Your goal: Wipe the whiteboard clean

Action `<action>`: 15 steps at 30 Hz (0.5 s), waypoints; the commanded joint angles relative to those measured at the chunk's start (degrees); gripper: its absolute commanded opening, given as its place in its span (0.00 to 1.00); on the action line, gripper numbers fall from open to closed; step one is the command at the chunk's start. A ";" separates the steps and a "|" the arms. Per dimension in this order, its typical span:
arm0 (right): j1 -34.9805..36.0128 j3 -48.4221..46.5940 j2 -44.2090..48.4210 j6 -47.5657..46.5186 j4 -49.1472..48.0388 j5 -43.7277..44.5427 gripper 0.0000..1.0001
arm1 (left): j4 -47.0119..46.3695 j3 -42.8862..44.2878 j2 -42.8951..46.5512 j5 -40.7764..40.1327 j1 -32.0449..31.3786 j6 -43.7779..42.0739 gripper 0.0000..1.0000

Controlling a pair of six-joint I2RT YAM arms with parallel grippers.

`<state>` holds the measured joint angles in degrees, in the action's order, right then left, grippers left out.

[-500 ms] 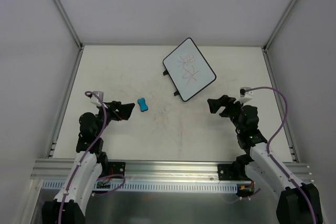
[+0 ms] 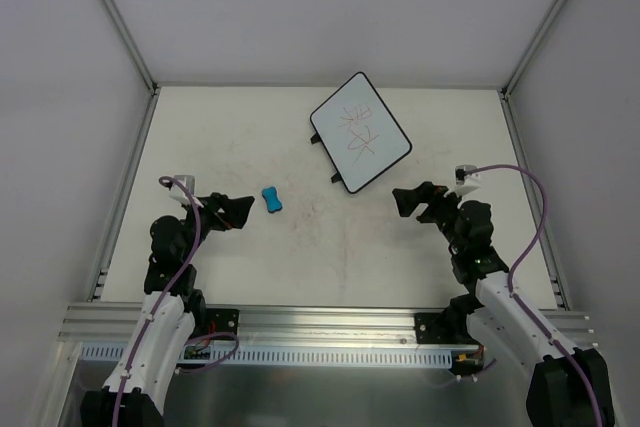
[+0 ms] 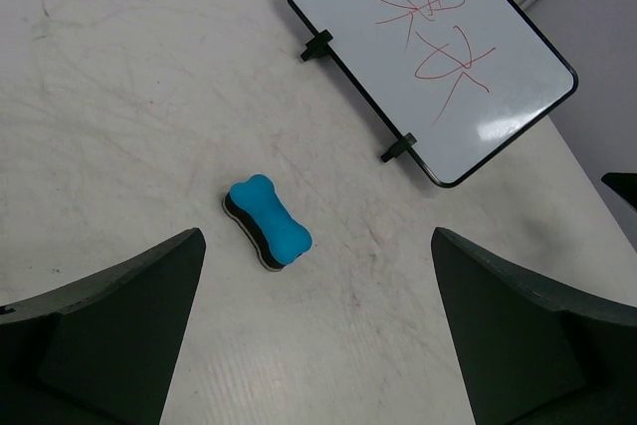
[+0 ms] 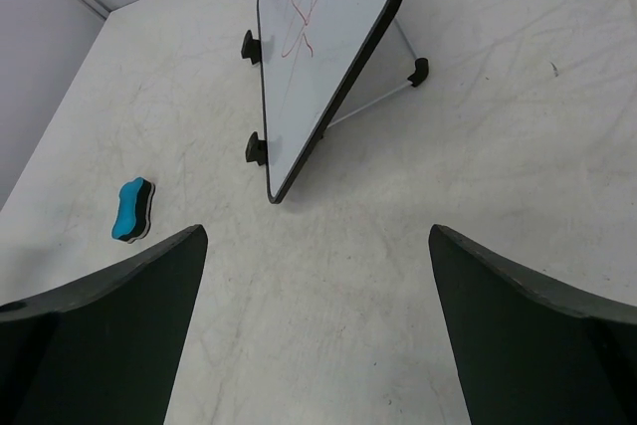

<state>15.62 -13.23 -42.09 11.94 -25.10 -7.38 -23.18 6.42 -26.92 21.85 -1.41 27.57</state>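
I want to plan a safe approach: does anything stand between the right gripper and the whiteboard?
Nothing visible does. Only table surface lies between the right gripper and the whiteboard. The blue eraser lies off to the side, near the left gripper.

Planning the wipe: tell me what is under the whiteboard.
A thin wire stand with a black foot props the whiteboard tilted above the table. The board hides the rest beneath it.

Whiteboard point(image 3: 468, 67): glossy smooth white face, black plastic frame. Eraser point(image 3: 269, 221): matt blue top, dark felt-like base. Table point(image 3: 119, 126): matt off-white, scuffed. Rail point(image 2: 320, 319): brushed metal.
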 commanded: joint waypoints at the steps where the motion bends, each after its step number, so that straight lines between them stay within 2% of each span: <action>1: -0.41 -0.74 -1.15 0.36 -5.48 -2.29 0.99 | -0.11 2.55 0.29 -1.19 0.18 -1.20 0.99; 8: -3.75 -2.41 -7.39 4.56 -9.60 -6.33 0.99 | 1.82 3.87 -2.43 -3.21 0.18 -0.94 0.99; 15: -6.39 -2.75 -18.28 10.37 -25.76 -12.65 0.99 | 2.52 3.87 -2.53 -4.09 0.18 -1.29 0.99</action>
<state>9.76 -13.45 -57.67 19.05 -38.83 -16.05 -20.05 8.01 -29.61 18.85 -1.41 27.44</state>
